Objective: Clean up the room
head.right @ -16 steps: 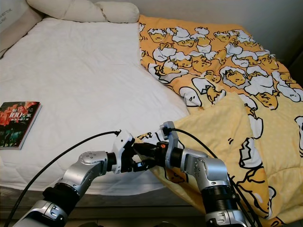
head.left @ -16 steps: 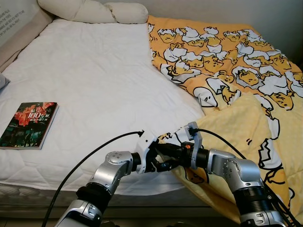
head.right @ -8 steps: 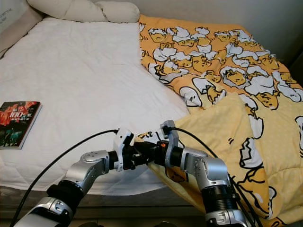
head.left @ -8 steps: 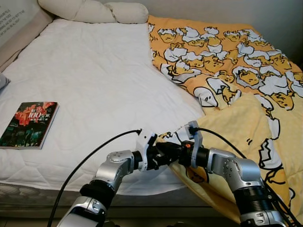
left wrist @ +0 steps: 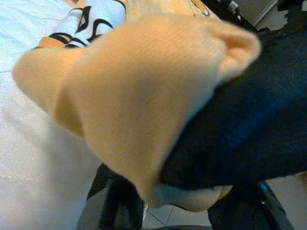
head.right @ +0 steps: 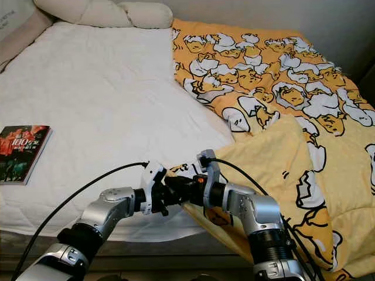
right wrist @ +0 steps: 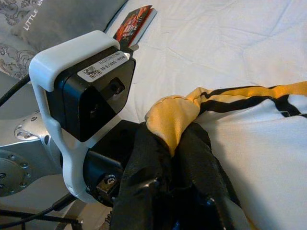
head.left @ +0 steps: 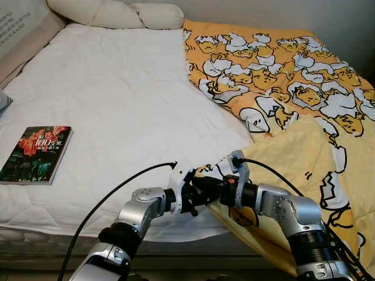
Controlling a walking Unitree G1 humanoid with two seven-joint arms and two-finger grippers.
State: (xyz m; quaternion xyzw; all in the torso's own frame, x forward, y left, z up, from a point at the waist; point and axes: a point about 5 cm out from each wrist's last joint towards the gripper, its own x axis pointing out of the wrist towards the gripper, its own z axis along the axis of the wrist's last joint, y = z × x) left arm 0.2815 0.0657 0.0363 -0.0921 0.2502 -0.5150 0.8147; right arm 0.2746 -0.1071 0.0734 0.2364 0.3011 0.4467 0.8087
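A yellow blanket [head.left: 281, 88] with an egg-cartoon print covers the bed's right half, its plain yellow underside folded over at the front right. Its front corner [right wrist: 170, 117] is bunched near the bed's front edge. My right gripper [head.left: 206, 188] is shut on that corner, and the fabric pokes out between its black fingers [right wrist: 144, 158]. My left gripper [head.left: 193, 197] meets it head-on from the left, right at the same corner. In the left wrist view the yellow fabric [left wrist: 134, 96] sits very close, with the right gripper's black finger [left wrist: 240, 129] across it.
A white sheet [head.left: 117, 99] lies bare over the bed's left half. A book [head.left: 36, 154] with a dark red cover rests near the left front edge. Cream pillows [head.left: 117, 13] line the head of the bed, with a grey cushion [head.left: 20, 29] at far left.
My left gripper has barely moved and is still close against the blanket corner. The right gripper has kept its hold and barely moved.
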